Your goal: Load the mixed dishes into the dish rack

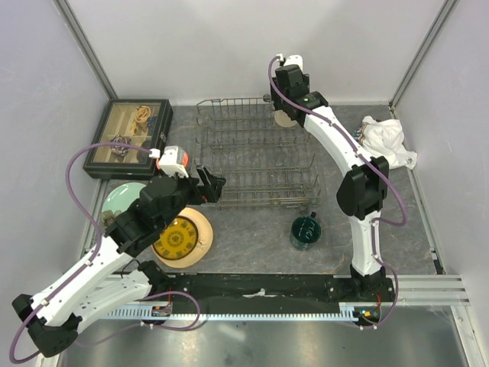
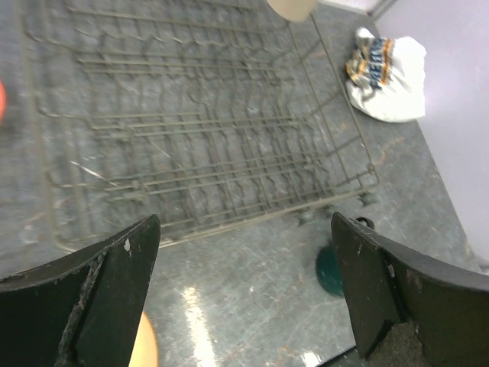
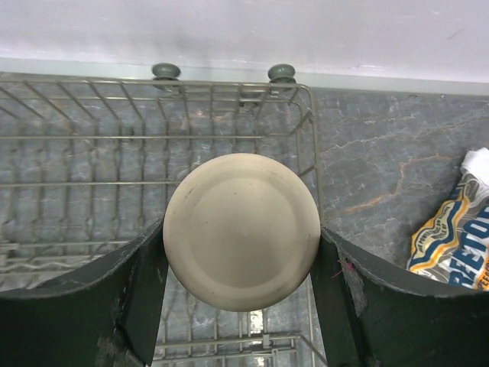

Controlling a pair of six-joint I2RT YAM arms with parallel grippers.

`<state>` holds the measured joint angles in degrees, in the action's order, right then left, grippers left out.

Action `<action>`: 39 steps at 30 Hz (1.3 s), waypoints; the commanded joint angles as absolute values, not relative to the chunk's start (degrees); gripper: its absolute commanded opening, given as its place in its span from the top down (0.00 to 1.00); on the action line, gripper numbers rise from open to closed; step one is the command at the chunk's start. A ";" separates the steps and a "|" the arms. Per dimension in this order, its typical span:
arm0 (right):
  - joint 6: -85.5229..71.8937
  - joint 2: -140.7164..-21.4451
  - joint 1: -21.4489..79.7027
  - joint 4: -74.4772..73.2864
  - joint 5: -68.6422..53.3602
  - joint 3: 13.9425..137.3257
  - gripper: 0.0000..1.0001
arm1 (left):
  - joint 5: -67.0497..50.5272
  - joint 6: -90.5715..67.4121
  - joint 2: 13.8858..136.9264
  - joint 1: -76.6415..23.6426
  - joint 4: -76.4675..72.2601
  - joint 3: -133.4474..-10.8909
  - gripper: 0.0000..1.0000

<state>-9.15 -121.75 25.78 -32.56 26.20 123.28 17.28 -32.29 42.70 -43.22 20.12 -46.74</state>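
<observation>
The right gripper point(image 3: 238, 248) clasped the plain, smooth-bottomed beige cup point(image 3: 241, 222) over the dish rack point(image 1: 256, 153)'s far right corner. The left gripper point(image 1: 212, 186) hung spread wide by the rack's near left corner, above grey worktop point(image 1: 252, 237).

I hold beige cup point(image 3: 241, 229), base toward me, over dish rack's point(image 1: 256, 153) far right corner; dark green mug point(image 1: 306, 232) upright near its near right corner.
</observation>
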 commanded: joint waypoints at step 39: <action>-8.70 -127.26 21.89 -22.33 20.92 121.47 1.00 | 27.69 -22.06 45.17 -43.24 15.74 -45.35 0.01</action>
